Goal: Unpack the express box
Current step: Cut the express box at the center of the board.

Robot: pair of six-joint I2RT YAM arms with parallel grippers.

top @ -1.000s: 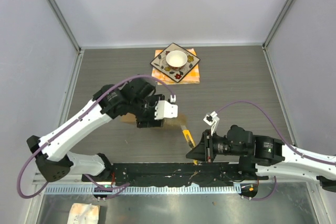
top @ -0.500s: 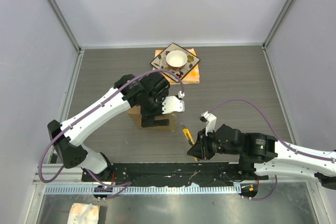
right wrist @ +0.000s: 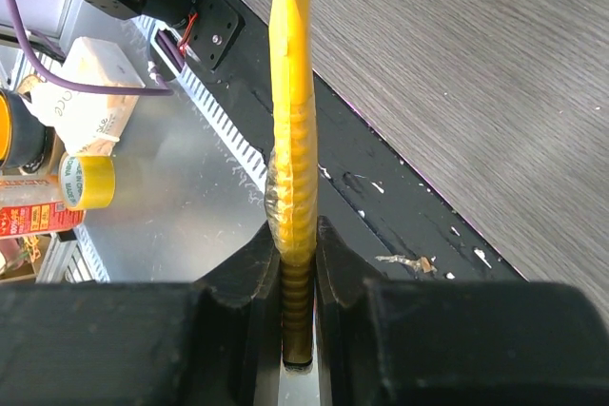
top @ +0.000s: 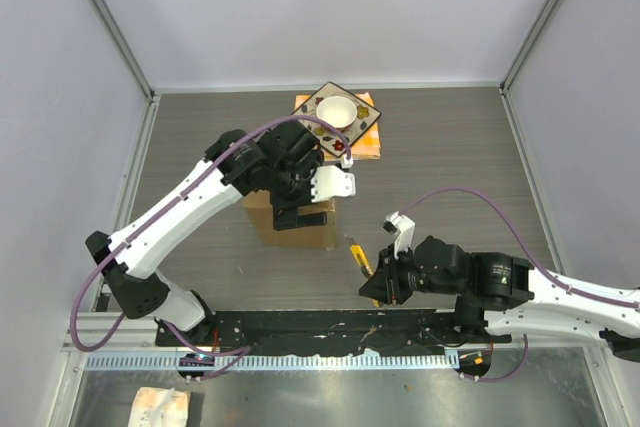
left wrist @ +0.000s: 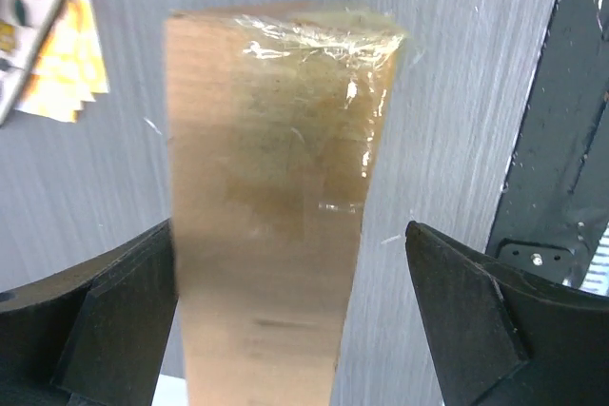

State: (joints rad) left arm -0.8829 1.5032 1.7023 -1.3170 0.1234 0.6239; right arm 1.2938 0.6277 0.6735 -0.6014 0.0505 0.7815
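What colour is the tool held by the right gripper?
Yellow tool; clearest in right wrist view.

Your express box (top: 300,239) is plain brown cardboard and still taped. It rests on the table (top: 450,147) near its middle, partly hidden from above. From the left wrist you see its top face, with crinkled clear tape (left wrist: 324,40) across the far end. It may be sitting slightly tilted.
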